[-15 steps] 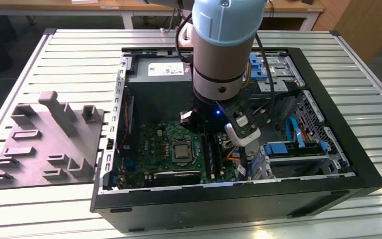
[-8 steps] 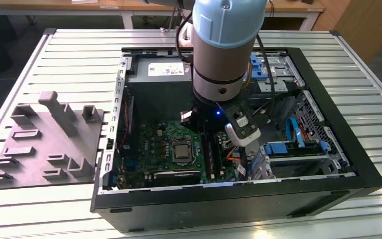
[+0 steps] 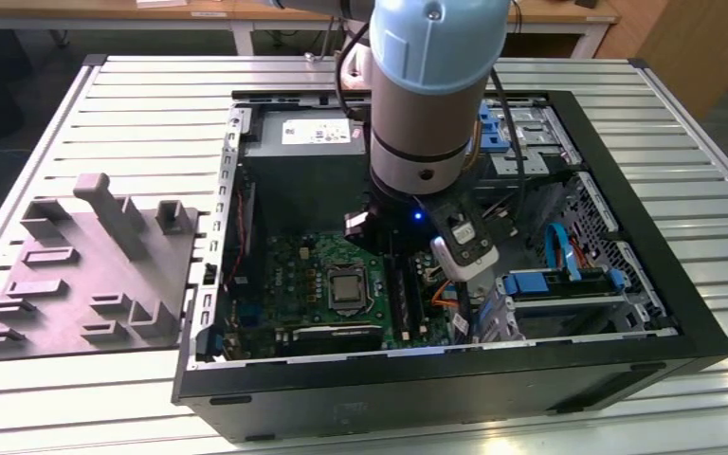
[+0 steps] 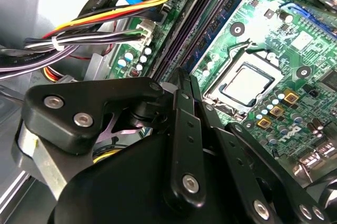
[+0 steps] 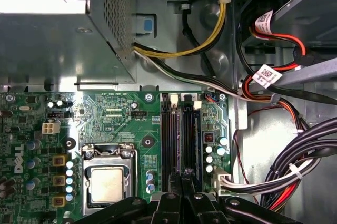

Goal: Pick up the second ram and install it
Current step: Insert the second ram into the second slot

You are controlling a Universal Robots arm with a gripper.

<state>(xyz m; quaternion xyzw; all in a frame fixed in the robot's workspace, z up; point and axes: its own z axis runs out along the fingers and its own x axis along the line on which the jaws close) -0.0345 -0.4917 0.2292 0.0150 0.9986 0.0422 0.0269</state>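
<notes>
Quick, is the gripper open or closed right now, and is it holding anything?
Gripper: closed, above the RAM slots; a held thing cannot be told.

Hand [image 5: 182, 179] cut off by picture edge; slot rails [image 5: 169, 134] partly hidden behind it.

The slatted table [image 3: 149, 114] bears a computer case [image 3: 465, 384] and grey fixture [image 3: 86, 275].
</notes>
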